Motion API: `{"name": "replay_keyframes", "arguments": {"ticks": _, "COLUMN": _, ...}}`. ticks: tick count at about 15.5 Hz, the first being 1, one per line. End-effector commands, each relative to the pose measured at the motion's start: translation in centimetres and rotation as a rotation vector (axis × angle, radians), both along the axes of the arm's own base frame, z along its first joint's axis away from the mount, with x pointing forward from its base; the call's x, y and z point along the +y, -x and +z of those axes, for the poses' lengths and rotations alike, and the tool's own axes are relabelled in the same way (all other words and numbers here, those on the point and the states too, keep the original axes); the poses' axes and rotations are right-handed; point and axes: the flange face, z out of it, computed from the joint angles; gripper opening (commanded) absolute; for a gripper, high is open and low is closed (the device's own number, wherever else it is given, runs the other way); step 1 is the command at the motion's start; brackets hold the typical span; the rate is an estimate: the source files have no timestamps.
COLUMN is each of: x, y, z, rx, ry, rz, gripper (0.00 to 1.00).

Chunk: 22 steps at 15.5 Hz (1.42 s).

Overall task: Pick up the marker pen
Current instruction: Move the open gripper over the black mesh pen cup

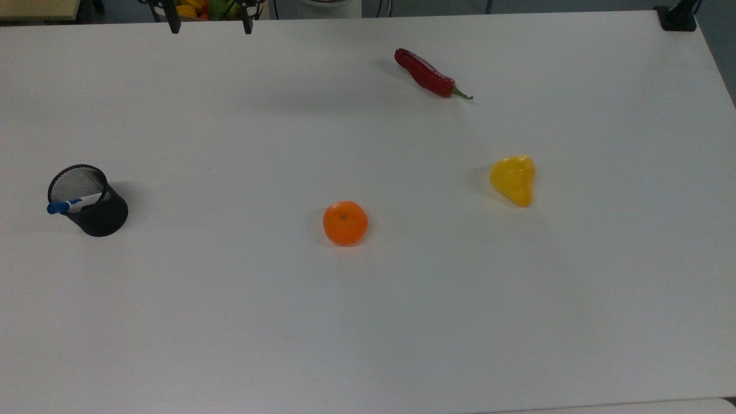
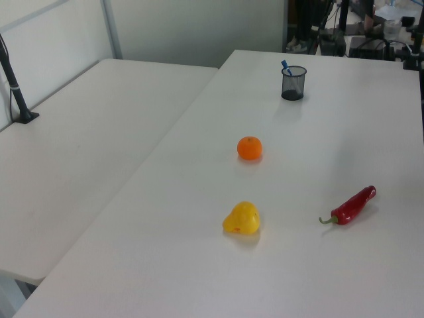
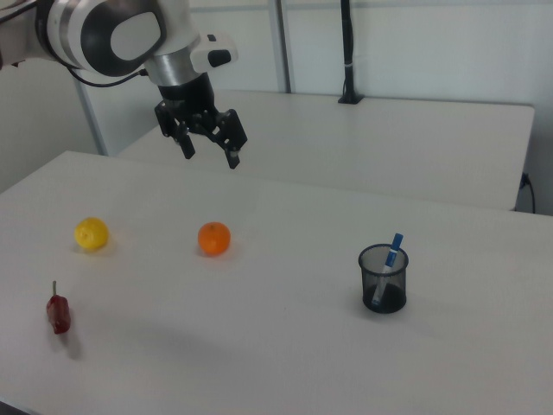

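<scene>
Marker pen [image 3: 386,271] stands half-sunk in mesh cup [image 3: 384,279] — gripper [image 3: 210,152] high above, spread wide, empty.

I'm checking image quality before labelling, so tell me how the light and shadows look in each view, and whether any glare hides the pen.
Top view: soft, even light; the table shades darker toward its edges, with faint shadows beside the objects. Left view: flat light, weak shadows. Right view: a broad soft shadow lies near the red chilli. No glare hides the marker pen in the mesh cup.
</scene>
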Motion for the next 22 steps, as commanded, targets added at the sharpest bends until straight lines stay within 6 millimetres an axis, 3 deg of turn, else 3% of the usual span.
{"name": "replay_keyframes", "arguments": {"ticks": 1, "x": -2.2, "y": -0.9, "z": -0.8, "rx": -0.053, "ry": 0.047, "rz": -0.020, "gripper": 1.00}}
{"name": "replay_keyframes", "arguments": {"ticks": 5, "x": -5.3, "y": -3.1, "z": -2.6, "rx": -0.139, "ry": 0.081, "rz": -0.114, "gripper": 1.00}}
{"name": "replay_keyframes", "arguments": {"ticks": 12, "x": -12.1, "y": -4.9, "z": -4.1, "rx": -0.309, "ry": 0.134, "rz": -0.226, "gripper": 1.00}}
{"name": "replay_keyframes", "arguments": {"ticks": 19, "x": -17.8, "y": -7.7, "z": -10.4, "rx": -0.336, "ry": 0.189, "rz": -0.287, "gripper": 1.00}}
{"name": "replay_keyframes", "arguments": {"ticks": 22, "x": -18.3, "y": -9.6, "z": -12.9, "rx": -0.363, "ry": 0.197, "rz": -0.311, "gripper": 1.00}}
